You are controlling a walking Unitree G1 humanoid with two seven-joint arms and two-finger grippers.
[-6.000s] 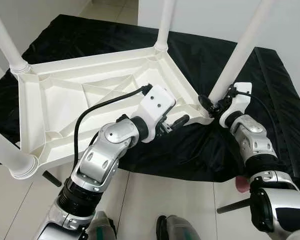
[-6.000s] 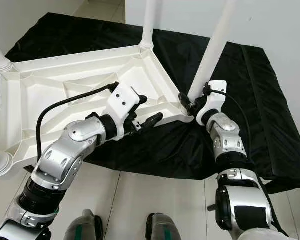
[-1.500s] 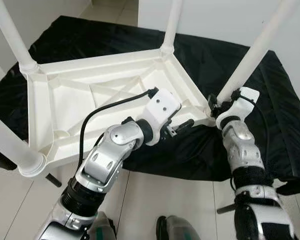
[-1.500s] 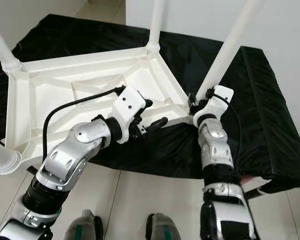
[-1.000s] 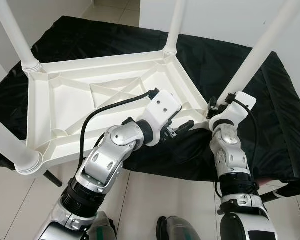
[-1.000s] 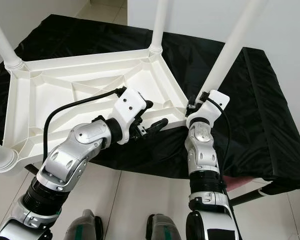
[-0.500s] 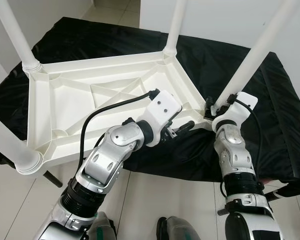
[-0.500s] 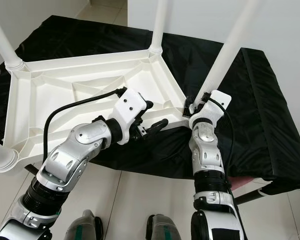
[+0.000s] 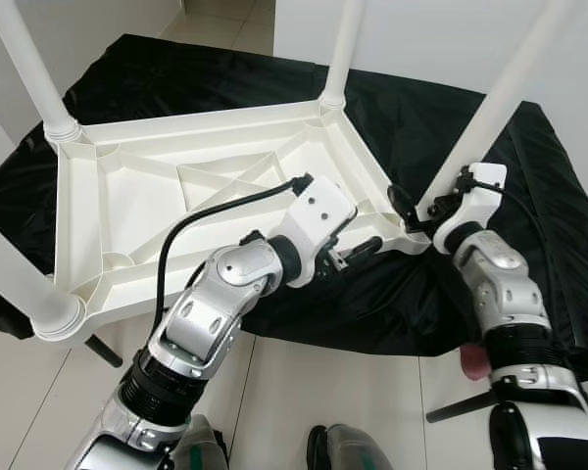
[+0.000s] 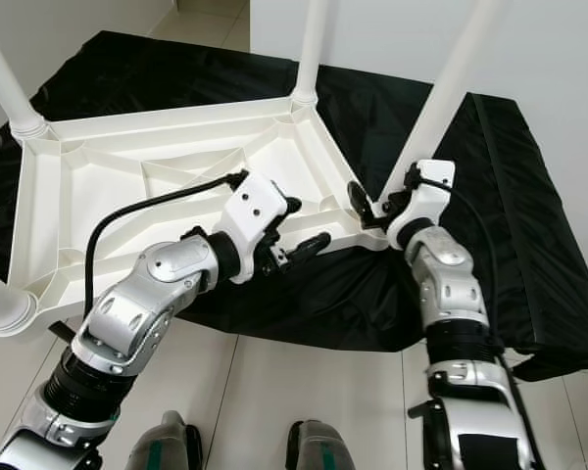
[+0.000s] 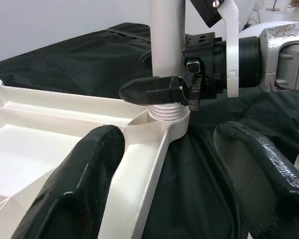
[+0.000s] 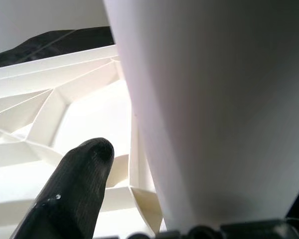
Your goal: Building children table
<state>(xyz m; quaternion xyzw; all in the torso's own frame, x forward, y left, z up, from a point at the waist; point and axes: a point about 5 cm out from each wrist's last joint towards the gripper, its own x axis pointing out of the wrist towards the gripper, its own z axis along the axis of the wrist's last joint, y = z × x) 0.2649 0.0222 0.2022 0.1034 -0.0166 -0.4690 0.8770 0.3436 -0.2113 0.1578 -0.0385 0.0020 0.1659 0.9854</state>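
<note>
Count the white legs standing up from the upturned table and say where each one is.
4: far-left corner leg, far-right corner leg, near-left corner leg, and near-right corner leg, at whose base the right pincer sits.

A plain indoor room, likely in a home: pale floor tiles (image 9: 304, 382) with thin grout lines, bare white walls (image 9: 412, 39), and a black cloth (image 9: 176, 78) spread over a raised surface beneath an upturned white plastic table (image 9: 127, 196).
</note>
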